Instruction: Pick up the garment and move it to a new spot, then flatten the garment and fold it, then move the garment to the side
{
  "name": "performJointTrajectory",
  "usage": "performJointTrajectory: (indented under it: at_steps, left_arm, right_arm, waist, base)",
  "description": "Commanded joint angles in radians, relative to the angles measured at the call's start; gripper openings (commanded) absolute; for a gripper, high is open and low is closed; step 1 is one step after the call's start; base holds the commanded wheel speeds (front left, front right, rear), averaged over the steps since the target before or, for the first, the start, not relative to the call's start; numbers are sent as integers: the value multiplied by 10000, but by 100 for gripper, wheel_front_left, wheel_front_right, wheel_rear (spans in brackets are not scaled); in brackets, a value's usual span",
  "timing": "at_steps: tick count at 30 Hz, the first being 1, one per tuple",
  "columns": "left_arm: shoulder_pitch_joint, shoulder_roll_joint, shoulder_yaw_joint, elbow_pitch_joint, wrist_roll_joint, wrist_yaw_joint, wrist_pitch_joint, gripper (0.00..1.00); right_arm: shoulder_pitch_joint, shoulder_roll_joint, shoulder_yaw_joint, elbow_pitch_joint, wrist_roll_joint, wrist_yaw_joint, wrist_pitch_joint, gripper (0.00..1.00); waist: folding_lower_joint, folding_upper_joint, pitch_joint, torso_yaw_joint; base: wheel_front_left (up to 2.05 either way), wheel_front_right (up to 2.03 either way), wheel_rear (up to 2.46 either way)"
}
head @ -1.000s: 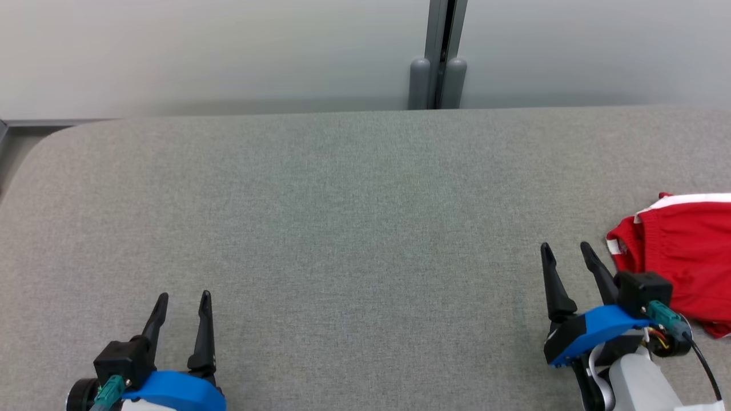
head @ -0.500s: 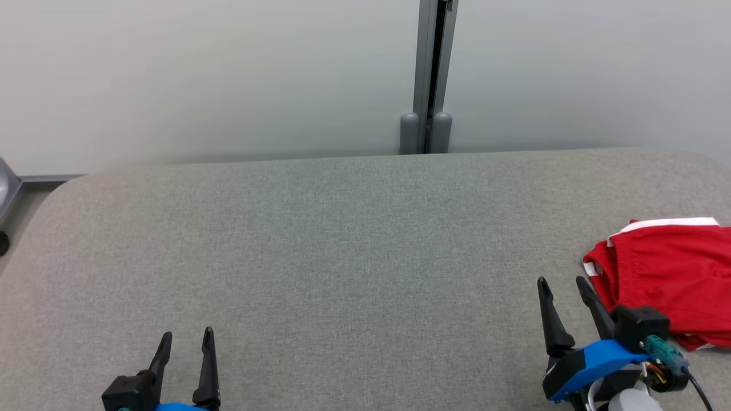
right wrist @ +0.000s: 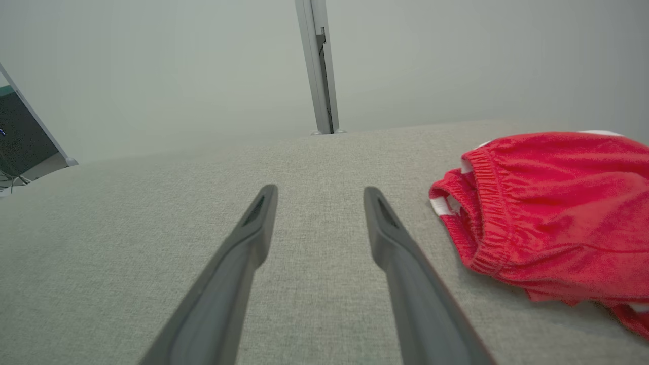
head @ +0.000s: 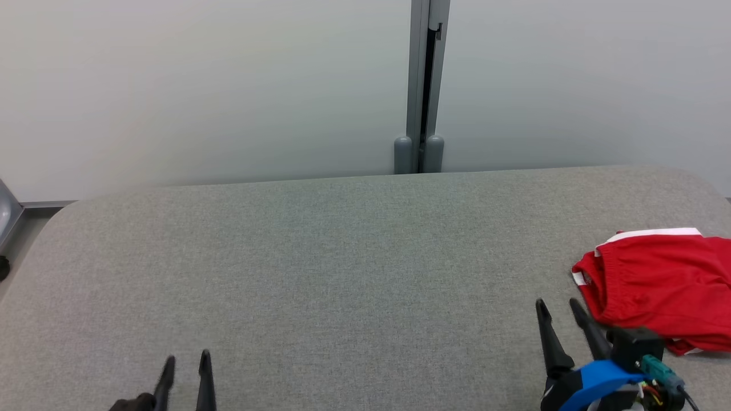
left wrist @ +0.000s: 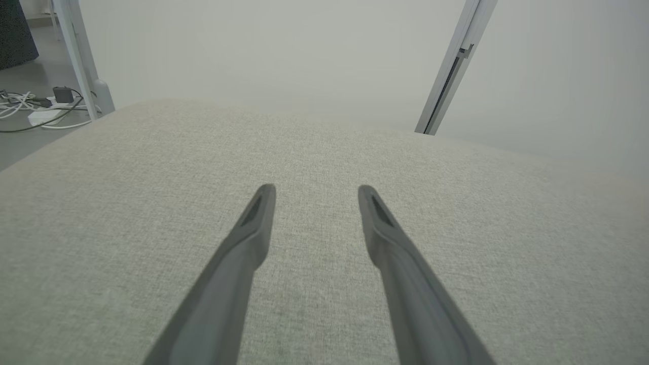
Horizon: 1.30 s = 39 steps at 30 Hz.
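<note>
Garment (head: 657,291): red w/ white trim, lying folded on the table (head: 342,257) at the robot's far R. Long axis runs L–R in head view; the R end is cut off by the frame edge. Elastic waistband end points L, toward the R gripper (head: 556,302); in R wrist view the garment (right wrist: 547,213) sits just R of the fingers.

Table: grey woven fabric top, rounded corners. Behind it, a plain pale wall (head: 200,85) w/ a vertical grey post (head: 421,85). L wrist view shows cables (left wrist: 30,109) on the floor (left wrist: 20,137) beyond the table's edge.

R gripper (right wrist: 320,189): fingers spread wide, nothing between them, above the table, beside the garment but apart from it.

L gripper (head: 187,357): at lower L, well apart from the garment. Fingers spread wide in L wrist view (left wrist: 316,188), nothing held; raised clear of the table
</note>
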Motion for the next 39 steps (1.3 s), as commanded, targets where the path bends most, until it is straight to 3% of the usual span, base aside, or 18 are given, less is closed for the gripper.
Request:
performJointTrajectory:
  at_steps: [1, 4, 19, 39]
  left_arm:
    - [-10, -6, 6, 37, -24, 0, 19, 0]
    - [89, -44, -3, 264, -121, 0, 100, 0]
    - [-299, -47, 175, -223, -3030, 3, 880, 0]
    - [-690, -51, 354, -713, -5980, 6, 1654, 0]
  right_arm:
    - [-3, 4, -23, 38, 24, 0, 20, 0]
    - [147, 32, -54, 267, 118, 0, 105, 0]
    - [195, 19, -293, -420, 3134, 0, 875, 0]
    - [253, 2, -532, -1114, 6178, 0, 1643, 0]
  waist:
    - [1, 0, 1, -1]
    - [1, 0, 2, -2]
    - [1, 0, 91, -1]
    - [1, 0, 203, 1]
  base:
    - [0, 0, 0]
    - [0, 0, 0]
    - [0, 0, 0]
    - [0, 0, 0]
